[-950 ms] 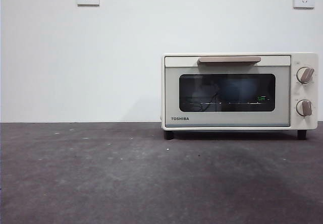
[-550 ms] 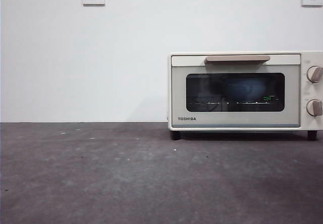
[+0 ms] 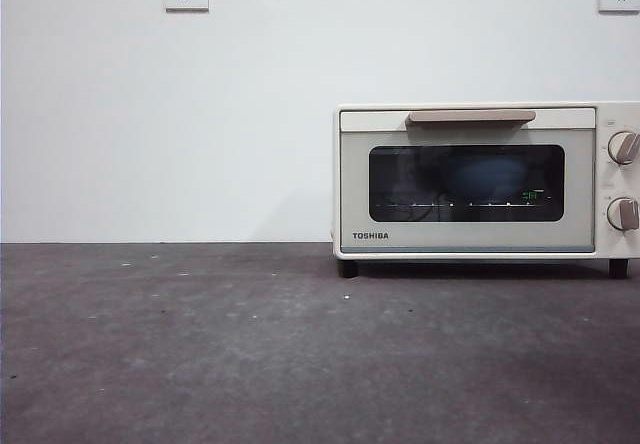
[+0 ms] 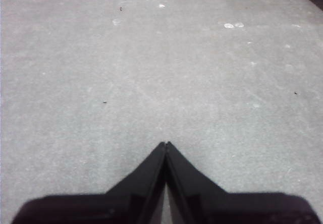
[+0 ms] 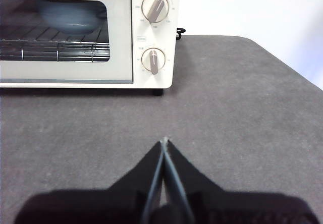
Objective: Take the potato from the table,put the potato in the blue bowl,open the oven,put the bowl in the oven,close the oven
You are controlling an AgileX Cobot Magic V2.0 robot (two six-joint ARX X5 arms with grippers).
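Oven (image 3: 467, 181) door closed; bowl (image 5: 70, 16) on rack inside, behind glass. Potato hidden, presumably in bowl. Left gripper (image 4: 165, 144) fingers clenched empty over bare bench (image 3: 250, 344), away from oven. Right gripper (image 5: 164, 142) clenched empty, in front of oven knobs. Task looks finished; remaining risk: stray right-arm move bumping knob, nudging oven.

The right gripper (image 5: 164, 142) hangs above the table (image 5: 242, 108) with its jaws pressed together. The oven (image 5: 86, 32) door is closed; behind the glass, probably the blue bowl (image 5: 70, 16) sits on the rack.
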